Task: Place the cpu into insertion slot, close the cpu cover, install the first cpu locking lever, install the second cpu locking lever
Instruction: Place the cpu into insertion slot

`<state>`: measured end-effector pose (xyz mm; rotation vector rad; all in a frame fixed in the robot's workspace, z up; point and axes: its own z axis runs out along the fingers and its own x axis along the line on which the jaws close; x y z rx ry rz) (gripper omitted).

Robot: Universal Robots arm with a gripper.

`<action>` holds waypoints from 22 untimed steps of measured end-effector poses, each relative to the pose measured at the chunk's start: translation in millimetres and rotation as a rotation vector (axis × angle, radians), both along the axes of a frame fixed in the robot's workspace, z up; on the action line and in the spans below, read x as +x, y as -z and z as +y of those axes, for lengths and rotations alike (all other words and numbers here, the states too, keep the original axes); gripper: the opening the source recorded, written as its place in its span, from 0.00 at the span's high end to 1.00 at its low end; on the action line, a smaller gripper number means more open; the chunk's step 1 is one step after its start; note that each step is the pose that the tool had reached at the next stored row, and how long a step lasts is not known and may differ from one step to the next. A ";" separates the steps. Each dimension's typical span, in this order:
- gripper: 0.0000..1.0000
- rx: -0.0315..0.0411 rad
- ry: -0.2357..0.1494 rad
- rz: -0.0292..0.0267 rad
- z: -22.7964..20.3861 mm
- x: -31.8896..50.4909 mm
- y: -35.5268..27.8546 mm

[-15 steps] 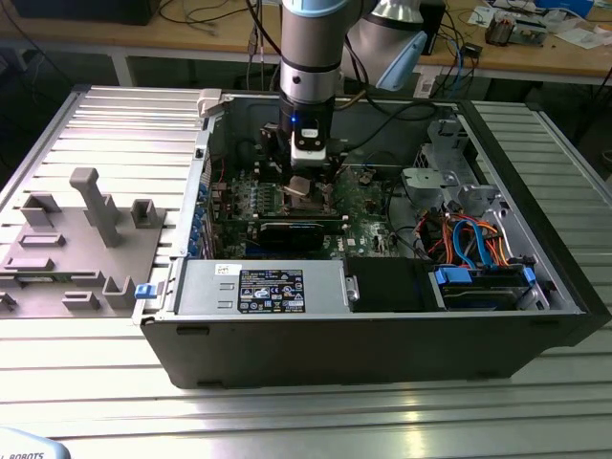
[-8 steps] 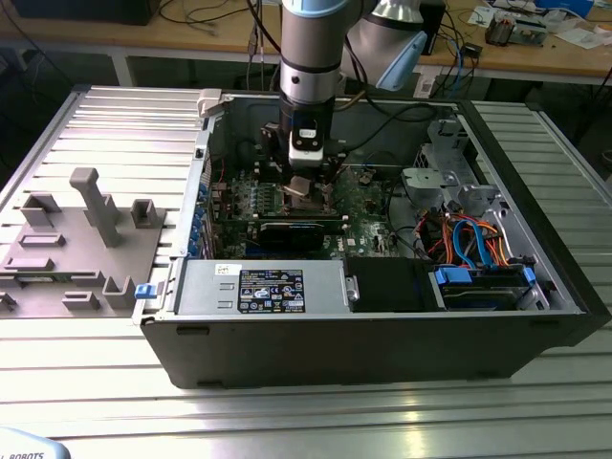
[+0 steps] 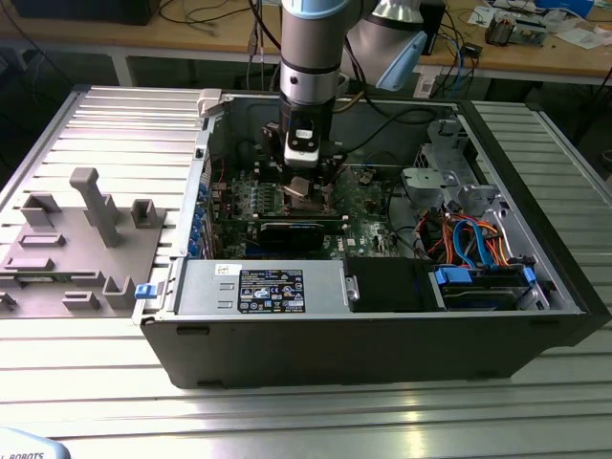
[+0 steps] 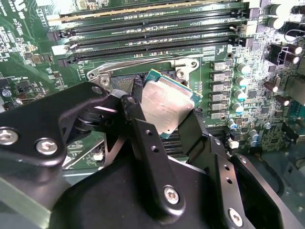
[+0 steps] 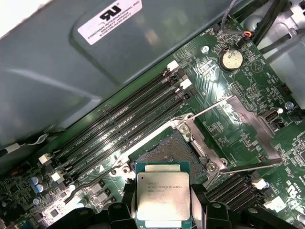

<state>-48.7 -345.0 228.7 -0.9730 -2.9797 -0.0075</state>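
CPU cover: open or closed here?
Open. In the first wrist view the cpu cover is swung aside from the insertion slot, whose dark centre lies bare; the cpu sits in the gripper.

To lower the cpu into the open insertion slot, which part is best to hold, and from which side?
By two opposite edges, coming from above its metal top, as the gripper holds the cpu now. It is flat and square, so an edge grip probably leaves the underside free for the insertion slot.
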 end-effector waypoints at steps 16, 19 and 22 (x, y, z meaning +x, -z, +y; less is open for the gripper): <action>0.46 -0.0001 0.076 0.0001 0.0 0.0 1.1; 0.46 0.0000 0.087 0.0000 0.0 0.0 1.3; 0.46 -0.0001 0.103 0.0000 0.0 0.0 1.4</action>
